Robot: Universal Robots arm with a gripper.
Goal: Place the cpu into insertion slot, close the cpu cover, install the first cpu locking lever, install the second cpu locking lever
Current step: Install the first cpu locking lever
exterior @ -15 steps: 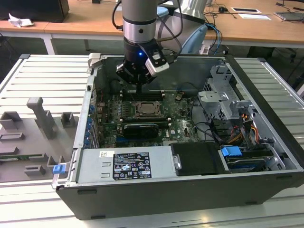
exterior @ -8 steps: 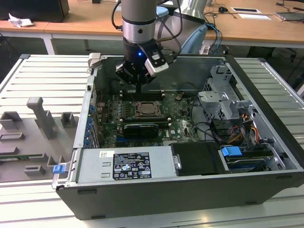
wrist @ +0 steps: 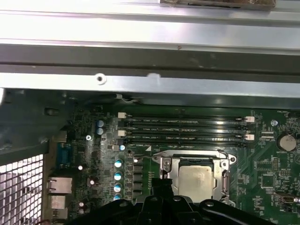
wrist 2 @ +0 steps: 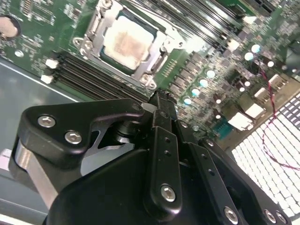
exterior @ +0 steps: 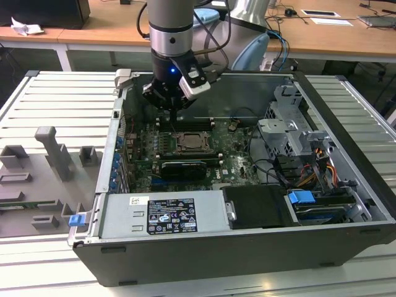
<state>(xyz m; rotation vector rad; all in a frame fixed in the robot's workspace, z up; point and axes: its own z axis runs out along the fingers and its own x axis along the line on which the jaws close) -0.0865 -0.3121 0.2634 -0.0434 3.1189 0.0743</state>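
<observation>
Cpu (wrist 2: 125, 41) seated in insertion slot (wrist 2: 154, 63), cover (wrist 2: 96, 33) down.

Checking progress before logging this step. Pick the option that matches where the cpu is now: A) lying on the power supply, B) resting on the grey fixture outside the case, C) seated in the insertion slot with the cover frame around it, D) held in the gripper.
C: in both wrist views the cpu sits in the insertion slot, framed by the cpu cover.

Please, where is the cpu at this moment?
In both wrist views the cpu sits in the insertion slot, framed by the cpu cover, beside the memory slots.
</observation>
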